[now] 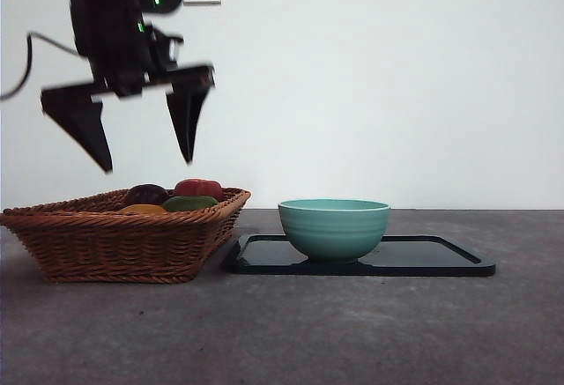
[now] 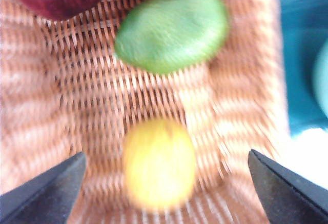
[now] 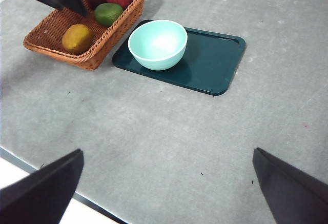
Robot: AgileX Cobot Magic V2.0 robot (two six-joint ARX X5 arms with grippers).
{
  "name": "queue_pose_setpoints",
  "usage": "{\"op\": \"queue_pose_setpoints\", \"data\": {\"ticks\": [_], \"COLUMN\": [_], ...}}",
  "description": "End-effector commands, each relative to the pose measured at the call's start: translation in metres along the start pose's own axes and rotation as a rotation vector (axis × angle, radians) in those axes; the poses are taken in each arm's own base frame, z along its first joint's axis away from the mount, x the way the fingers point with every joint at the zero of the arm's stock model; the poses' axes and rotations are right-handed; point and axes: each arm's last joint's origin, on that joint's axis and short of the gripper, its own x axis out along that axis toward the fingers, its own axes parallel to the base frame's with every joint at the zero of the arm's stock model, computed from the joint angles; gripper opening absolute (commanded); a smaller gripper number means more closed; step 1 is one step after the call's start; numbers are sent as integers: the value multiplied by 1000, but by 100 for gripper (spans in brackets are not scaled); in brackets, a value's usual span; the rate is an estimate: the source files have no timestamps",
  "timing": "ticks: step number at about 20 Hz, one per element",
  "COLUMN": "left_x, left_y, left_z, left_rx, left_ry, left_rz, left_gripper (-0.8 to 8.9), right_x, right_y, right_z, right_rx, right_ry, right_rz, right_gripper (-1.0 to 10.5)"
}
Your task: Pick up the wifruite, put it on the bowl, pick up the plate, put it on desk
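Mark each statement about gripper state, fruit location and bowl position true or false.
1. The left gripper hangs open above the brown woven wicker basket. True.
2. The small oval brownish-orange wifruite already lies in the large mint-green ceramic bowl. False: it lies in the basket, and the bowl holds nothing.
3. The bowl stands on the flat dark green rectangular tray. True.
4. The right gripper holds the tray. False: it is open over the bare dark grey desk, away from the tray.
5. The basket also holds a green fruit. True.
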Motion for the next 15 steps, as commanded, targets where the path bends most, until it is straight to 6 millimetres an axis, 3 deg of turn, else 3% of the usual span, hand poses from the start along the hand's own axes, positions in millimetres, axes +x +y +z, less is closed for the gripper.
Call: {"op": "queue_pose_setpoints", "data": {"ticks": [1, 6, 8, 15], "left_x": [-47, -127, -155, -229], "left_y": [-6, -15, -19, -11], "left_z": [-5, -49, -69, -146], "left_rx": [63, 170, 207, 402], "left_ry": [-90, -171, -216, -334], "left_rz": [-53, -177, -216, -325], "left_gripper": [509, 513, 585, 602], "right_x": [-2, -2, -2, -2], "right_y": [1, 1, 1, 1], "right_z": [2, 2, 2, 3], "right_rx": [10, 10, 10, 30], "right_ry": [-17, -17, -17, -22], "right_rz": [11, 11, 11, 13], "right_gripper": [590, 590, 590, 590]}}
